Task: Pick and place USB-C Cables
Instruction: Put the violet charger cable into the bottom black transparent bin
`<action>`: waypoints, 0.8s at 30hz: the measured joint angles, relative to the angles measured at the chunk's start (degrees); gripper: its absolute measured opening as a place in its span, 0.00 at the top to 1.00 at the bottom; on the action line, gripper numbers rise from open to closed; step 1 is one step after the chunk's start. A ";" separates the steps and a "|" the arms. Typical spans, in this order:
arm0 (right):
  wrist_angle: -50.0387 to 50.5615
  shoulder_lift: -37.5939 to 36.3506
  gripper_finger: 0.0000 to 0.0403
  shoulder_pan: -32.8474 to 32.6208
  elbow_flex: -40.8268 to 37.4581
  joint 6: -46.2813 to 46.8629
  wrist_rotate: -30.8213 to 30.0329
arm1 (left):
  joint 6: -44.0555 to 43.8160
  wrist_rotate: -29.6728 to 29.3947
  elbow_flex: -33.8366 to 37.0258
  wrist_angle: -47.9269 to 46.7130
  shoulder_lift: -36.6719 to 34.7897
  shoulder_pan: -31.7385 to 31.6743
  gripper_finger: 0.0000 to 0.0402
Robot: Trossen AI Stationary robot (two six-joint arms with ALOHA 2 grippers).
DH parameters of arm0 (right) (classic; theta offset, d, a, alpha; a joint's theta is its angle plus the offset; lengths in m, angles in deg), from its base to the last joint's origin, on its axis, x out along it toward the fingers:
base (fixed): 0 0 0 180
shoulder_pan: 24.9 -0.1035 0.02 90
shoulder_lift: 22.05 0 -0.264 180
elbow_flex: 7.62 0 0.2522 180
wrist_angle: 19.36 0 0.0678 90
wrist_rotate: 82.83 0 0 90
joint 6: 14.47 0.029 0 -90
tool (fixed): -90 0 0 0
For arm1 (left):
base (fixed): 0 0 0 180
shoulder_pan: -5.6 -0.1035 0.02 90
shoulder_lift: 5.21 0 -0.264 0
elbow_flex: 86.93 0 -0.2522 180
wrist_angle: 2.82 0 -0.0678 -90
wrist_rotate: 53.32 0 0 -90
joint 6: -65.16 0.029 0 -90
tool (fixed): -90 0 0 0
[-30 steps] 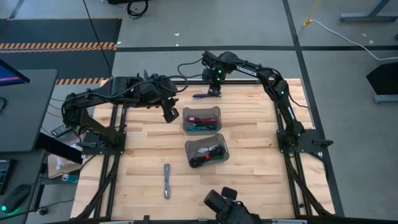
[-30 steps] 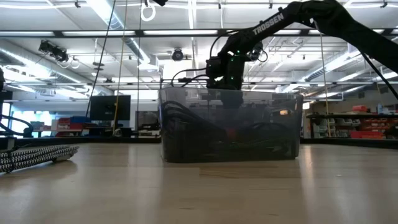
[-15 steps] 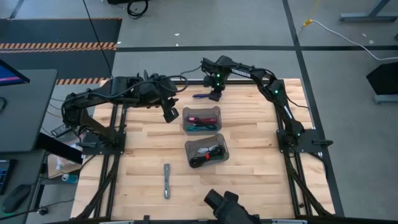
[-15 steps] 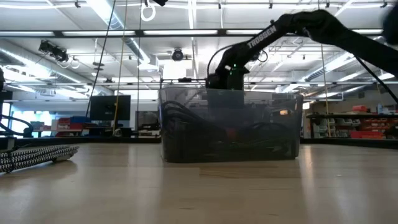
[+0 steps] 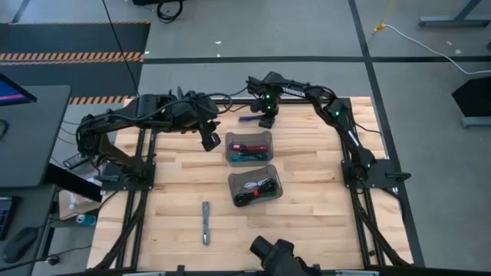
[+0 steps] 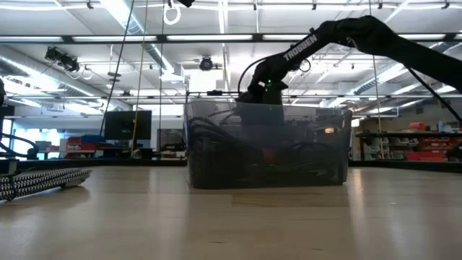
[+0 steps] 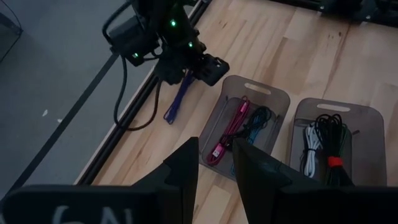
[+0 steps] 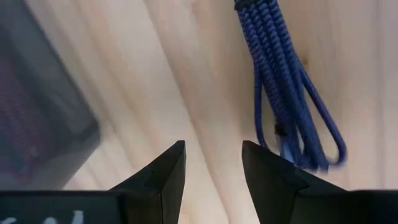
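Table [image 5: 307, 199]: pale wood planks, grey floor around, a workshop hall beyond.

Two translucent grey bins at mid-table: far bin [image 5: 248, 148] with maroon and teal cables, near bin [image 5: 255, 186] with black and white ones.

Purple cable [image 5: 248, 118]: braided bundle, flat by the far edge (bare wood around it).

Grey cable [image 5: 205, 222]: alone near the front.

Right tool [image 5: 266, 121]: parted, empty, just beside the purple cable.

Left tool [image 5: 212, 141]: parted, empty, left of the far bin.

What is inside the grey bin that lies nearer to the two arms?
The bin holds a maroon cable and a teal cable, lying side by side. Whether another cable lies under them cannot be seen, and the left hand's fingers hide its near end.
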 joint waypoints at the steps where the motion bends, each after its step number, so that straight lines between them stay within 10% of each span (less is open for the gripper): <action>1: 0.51 -0.31 0.59 -0.11 0.57 0.14 0.01 | -0.01 0.00 0.00 -0.01 0.00 0.00 0.73; 24: -3.53 -2.88 0.59 -2.24 8.24 -6.27 -1.60 | -0.51 -0.02 0.00 0.12 0.00 -0.17 0.73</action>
